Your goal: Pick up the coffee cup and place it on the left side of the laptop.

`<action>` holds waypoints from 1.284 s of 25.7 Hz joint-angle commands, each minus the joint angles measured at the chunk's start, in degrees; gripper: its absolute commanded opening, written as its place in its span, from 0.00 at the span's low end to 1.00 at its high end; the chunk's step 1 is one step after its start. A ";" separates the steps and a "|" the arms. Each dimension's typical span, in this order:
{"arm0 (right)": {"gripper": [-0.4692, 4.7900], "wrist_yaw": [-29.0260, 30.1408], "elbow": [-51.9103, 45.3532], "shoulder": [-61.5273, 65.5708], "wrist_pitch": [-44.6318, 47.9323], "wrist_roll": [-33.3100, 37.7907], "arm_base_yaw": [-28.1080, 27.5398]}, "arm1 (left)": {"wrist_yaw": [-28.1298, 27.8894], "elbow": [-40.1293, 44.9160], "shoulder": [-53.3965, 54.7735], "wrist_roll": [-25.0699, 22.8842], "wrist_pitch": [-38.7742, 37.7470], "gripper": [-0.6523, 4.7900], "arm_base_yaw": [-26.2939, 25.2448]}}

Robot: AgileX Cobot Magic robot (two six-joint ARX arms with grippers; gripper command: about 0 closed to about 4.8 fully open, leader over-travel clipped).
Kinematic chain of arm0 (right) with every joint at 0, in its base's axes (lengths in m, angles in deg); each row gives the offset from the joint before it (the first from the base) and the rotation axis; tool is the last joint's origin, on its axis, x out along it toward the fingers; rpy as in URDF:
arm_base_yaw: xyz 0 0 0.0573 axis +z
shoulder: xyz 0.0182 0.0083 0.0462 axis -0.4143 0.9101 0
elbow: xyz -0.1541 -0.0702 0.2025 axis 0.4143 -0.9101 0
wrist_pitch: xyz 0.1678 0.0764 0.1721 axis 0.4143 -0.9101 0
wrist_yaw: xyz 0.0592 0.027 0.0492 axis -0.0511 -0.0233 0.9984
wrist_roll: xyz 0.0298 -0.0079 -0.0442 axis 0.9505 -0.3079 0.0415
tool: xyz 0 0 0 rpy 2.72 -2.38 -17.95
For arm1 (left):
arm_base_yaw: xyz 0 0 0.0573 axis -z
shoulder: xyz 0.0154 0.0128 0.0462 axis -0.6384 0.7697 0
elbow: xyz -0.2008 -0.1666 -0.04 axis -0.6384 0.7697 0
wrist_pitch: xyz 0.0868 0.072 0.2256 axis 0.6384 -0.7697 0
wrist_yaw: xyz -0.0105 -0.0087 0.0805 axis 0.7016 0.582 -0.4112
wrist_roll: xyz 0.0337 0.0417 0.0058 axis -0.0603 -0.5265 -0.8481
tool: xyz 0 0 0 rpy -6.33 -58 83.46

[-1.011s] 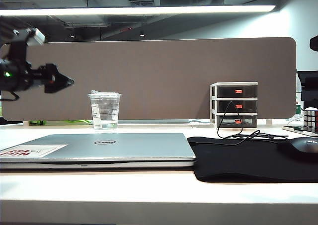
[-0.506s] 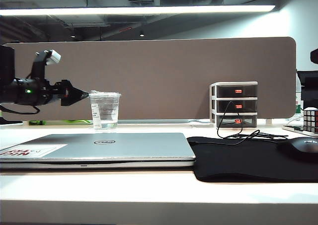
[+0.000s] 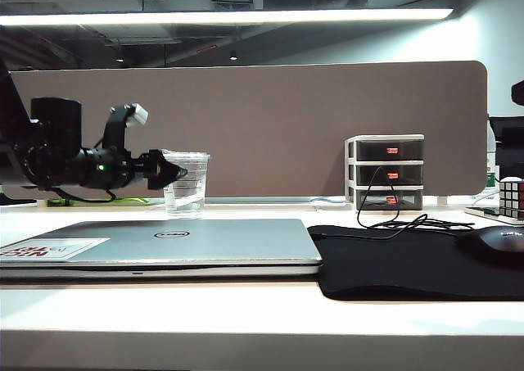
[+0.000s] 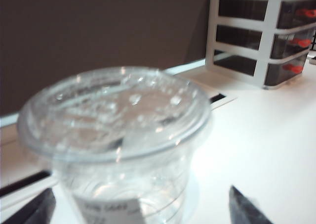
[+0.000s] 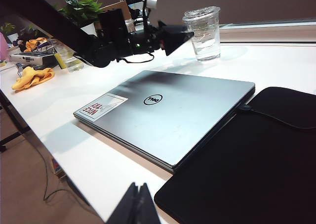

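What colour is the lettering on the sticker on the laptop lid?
Red, on a white sticker on the silver laptop; clearest in the right wrist view.

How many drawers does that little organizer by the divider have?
3, stacked in the white drawer unit: top, middle, bottom, each with an orange handle. A black cable partly crosses the lower ones.

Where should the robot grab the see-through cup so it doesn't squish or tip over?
Probably around the coffee cup wall just under the lid rim, coming in level from the side. It stands upright and flares toward the top, so the wider rim would stop it slipping down. The open left pincer is level beside the cup's upper part, fingertips either side. The right pincer sits shut, near the laptop.
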 commanded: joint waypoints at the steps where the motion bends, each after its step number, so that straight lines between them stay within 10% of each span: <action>1: 0.09 0.02 -0.28 -0.11 0.39 -0.20 0.02 | -0.24 -2.21 1.46 0.17 -1.51 1.00 -0.09; 33: 0.09 0.00 -0.28 -0.11 0.39 -0.22 0.02 | -6.12 -16.85 10.78 4.35 -6.16 0.98 3.02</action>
